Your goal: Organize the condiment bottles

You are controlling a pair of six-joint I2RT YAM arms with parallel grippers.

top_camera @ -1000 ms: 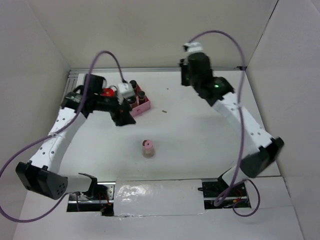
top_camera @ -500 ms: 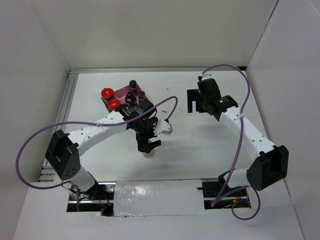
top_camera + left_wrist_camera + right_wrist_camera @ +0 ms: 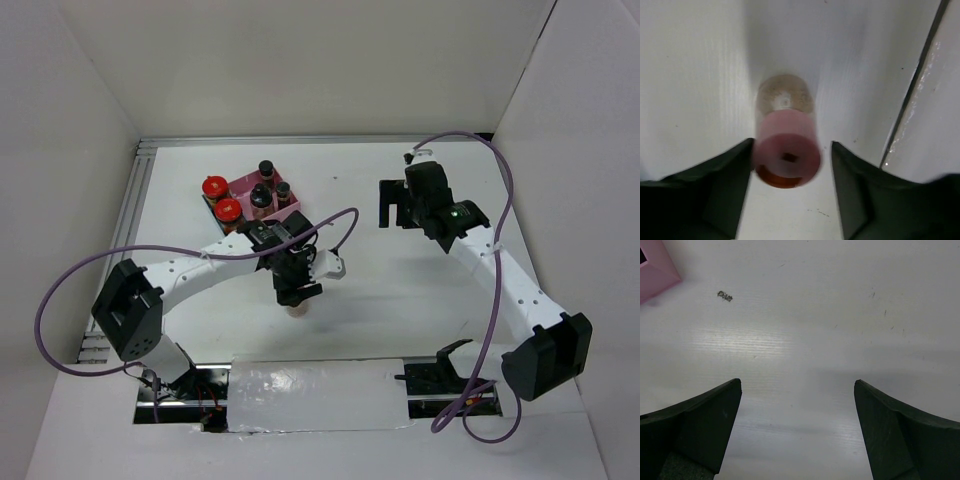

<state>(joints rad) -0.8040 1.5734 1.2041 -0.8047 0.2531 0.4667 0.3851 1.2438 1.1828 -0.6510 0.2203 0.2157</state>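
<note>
A pink-capped jar (image 3: 787, 152) stands alone on the white table, seen from above between the dark fingers (image 3: 715, 185) of my left gripper (image 3: 791, 144). The left finger touches the cap; a gap remains at the right finger. In the top view the left gripper (image 3: 297, 295) hangs over this jar (image 3: 296, 310), hiding most of it. Two red-lidded jars (image 3: 214, 186) and three dark black-capped jars (image 3: 261, 194) stand in the pink tray (image 3: 291, 211) at the back left. My right gripper (image 3: 392, 205) is open above bare table at the back right, its fingers wide apart (image 3: 797, 382).
White walls enclose the table on three sides. A metal rail (image 3: 128, 215) runs down the left edge. The tray's pink corner (image 3: 655, 270) and a small dark speck (image 3: 724, 296) show in the right wrist view. A dark seam (image 3: 912, 87) crosses the table right of the jar.
My left arm swung from the tray down to the lone pink-capped jar and its jaws narrowed round it. My right arm drew back to the right and its jaws opened.
</note>
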